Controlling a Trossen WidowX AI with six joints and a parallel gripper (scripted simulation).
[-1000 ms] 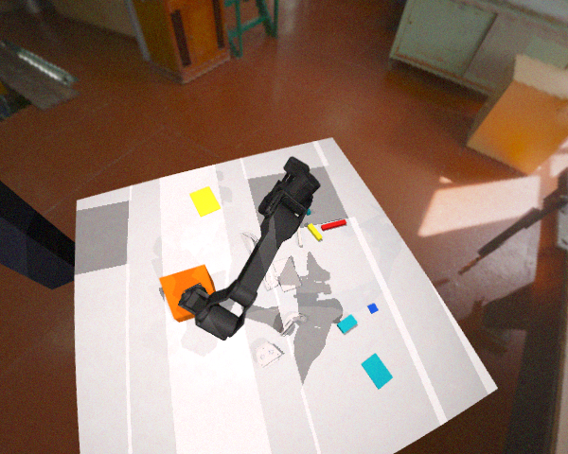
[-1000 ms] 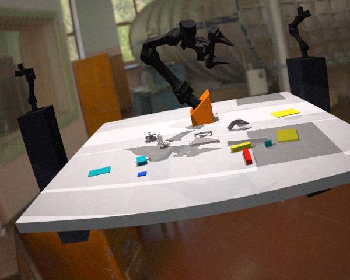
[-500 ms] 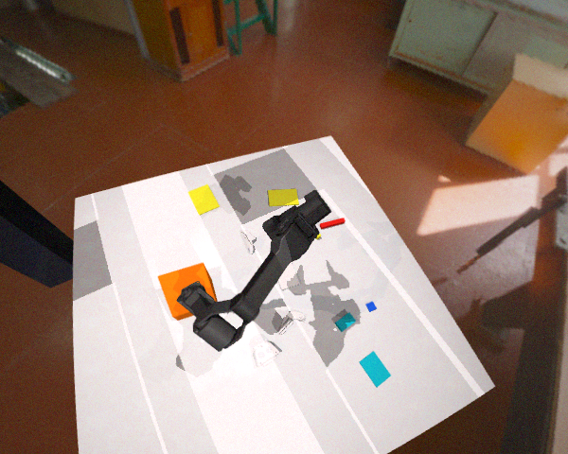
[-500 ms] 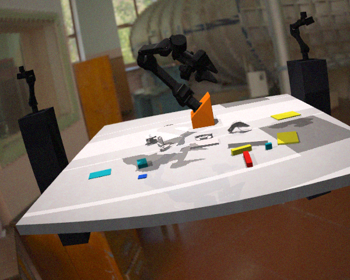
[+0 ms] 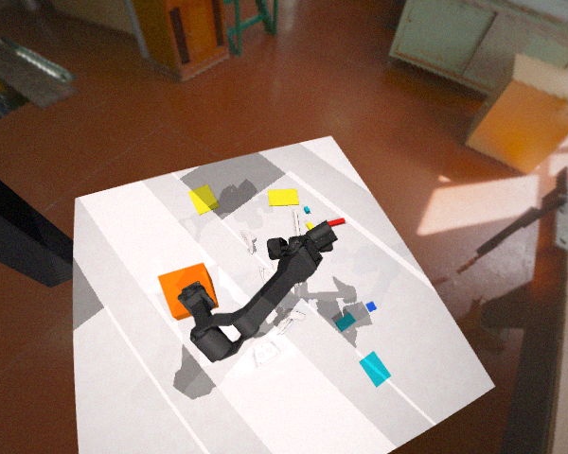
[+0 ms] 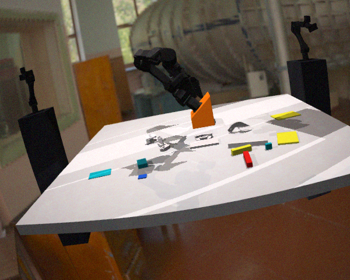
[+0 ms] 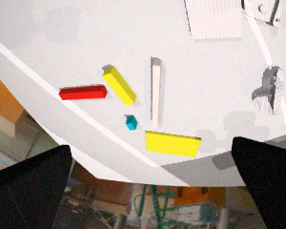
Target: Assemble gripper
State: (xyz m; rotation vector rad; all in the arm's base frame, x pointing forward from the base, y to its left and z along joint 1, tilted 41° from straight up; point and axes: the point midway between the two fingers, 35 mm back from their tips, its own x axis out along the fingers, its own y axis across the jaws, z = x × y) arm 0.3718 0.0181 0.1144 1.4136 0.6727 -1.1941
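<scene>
One white curved jaw lies apart from the other parts. The other white jaw lies near a white part with raised features. A white part with a round detail lies beside a flat white ribbed plate. I cannot tell surely which part is the gripper base and which the housing plate. My gripper is open and empty above the table; its fingertips are hard to make out in the top and exterior views.
The table also bears a white bar, a yellow bar, a red bar, two yellow flat pieces, and small teal, cyan and blue pieces. The orange wedge stands at the arm's base.
</scene>
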